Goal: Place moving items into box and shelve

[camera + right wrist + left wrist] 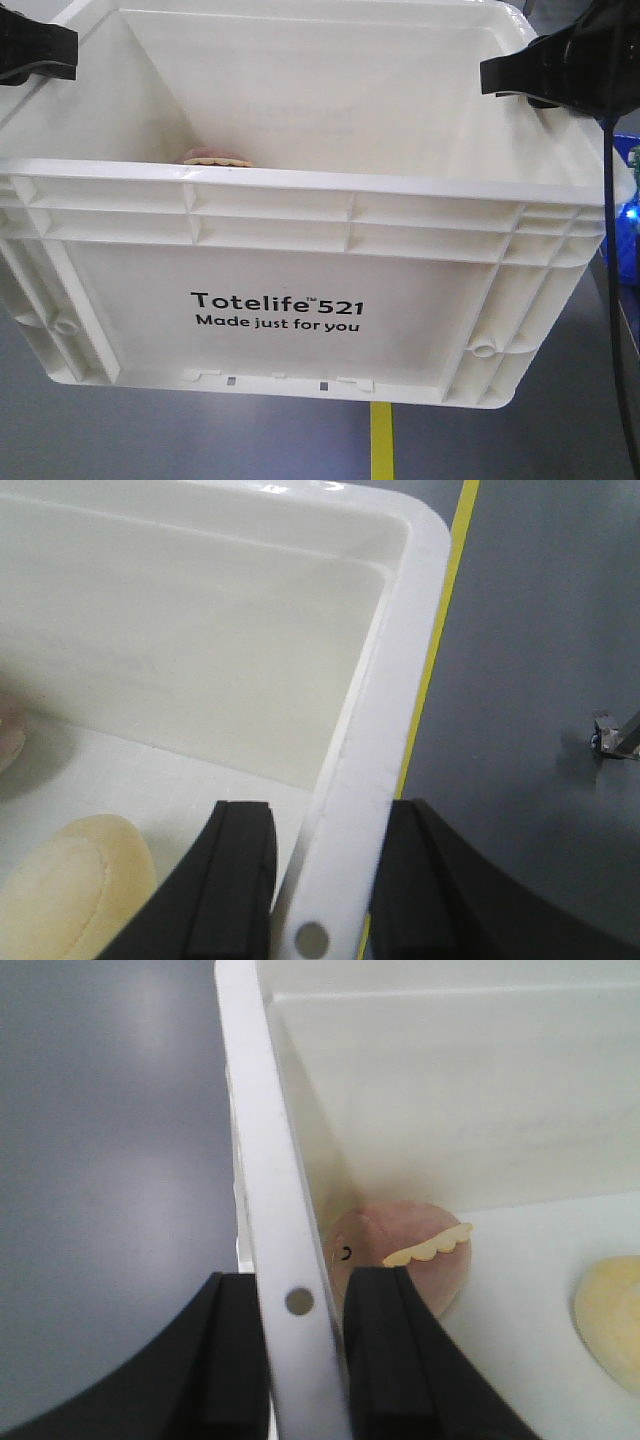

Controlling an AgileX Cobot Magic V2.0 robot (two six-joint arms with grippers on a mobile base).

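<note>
Two box (300,180) rims clamped, left pincer (300,1292), right pincer (325,825) (bun (75,890) inside), open floor (150,430) around

box (300,262) 1; pincers (300,1292) (325,812) 2; tan bun (72,885) 1; pink lump (400,1228) 1

This is looking like an industrial or warehouse-style work floor rather than a home. A smooth grey floor (180,440) is filling the bottom of the front view, with a yellow marking line (382,445) running up from the bottom edge at centre, and a ribbed white storage tote (120,290) is taking up the middle.
</note>
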